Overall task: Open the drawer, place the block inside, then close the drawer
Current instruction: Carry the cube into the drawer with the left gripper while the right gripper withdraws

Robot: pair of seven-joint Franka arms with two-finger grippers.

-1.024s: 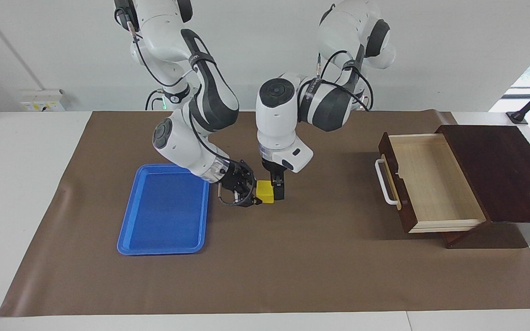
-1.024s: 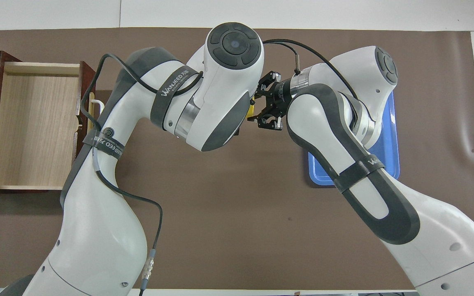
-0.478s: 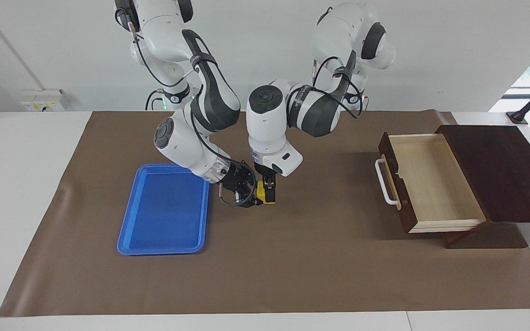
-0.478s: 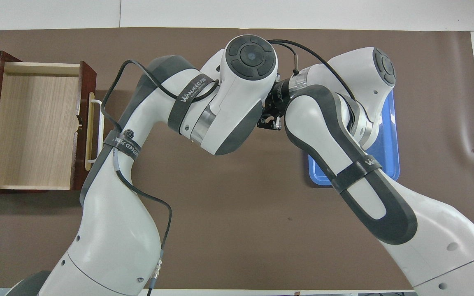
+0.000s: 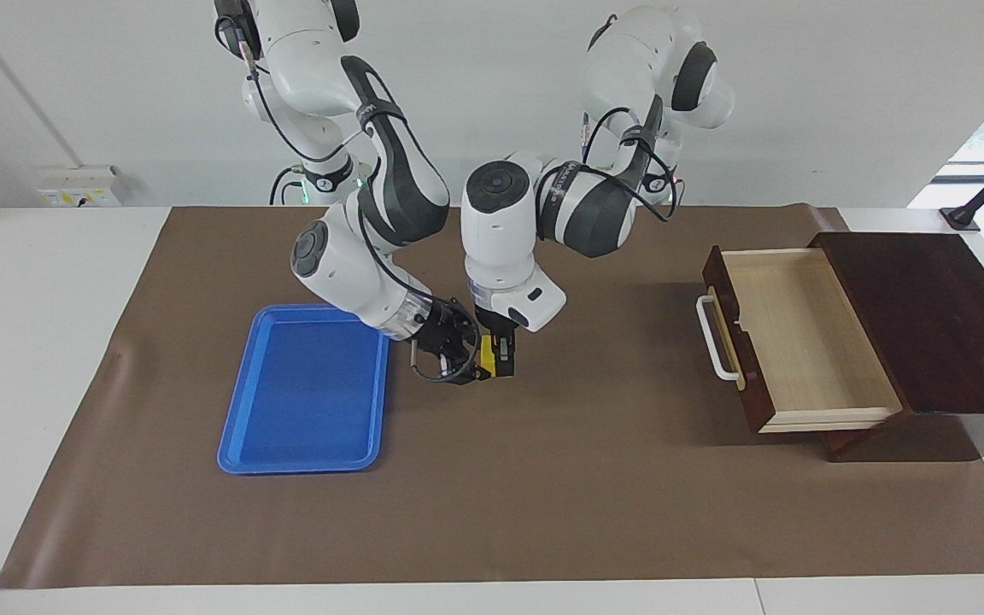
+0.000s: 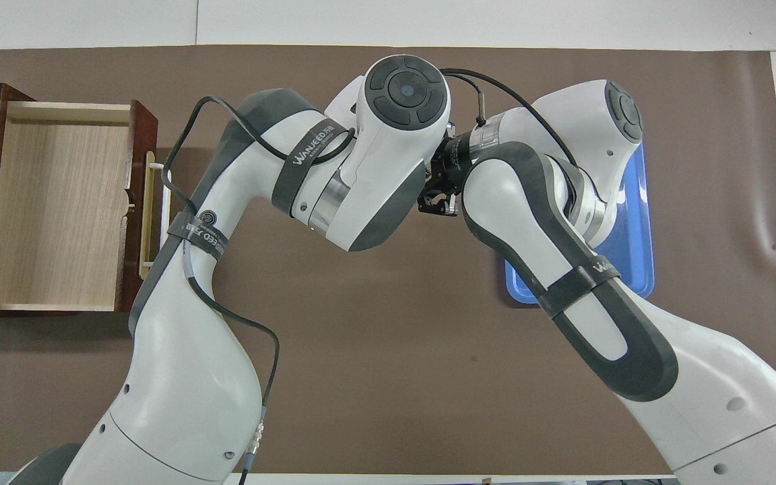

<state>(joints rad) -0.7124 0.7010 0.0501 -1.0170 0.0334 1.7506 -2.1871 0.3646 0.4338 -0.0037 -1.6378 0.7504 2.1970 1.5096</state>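
White wall, white table, brown mat across it. The drawer stands pulled out, pale inside bare; the blue tray is bare too. Over the mat beside the tray, both grippers meet: right gripper and left gripper each clamp the block between their fingers. From overhead the arms hide the block.
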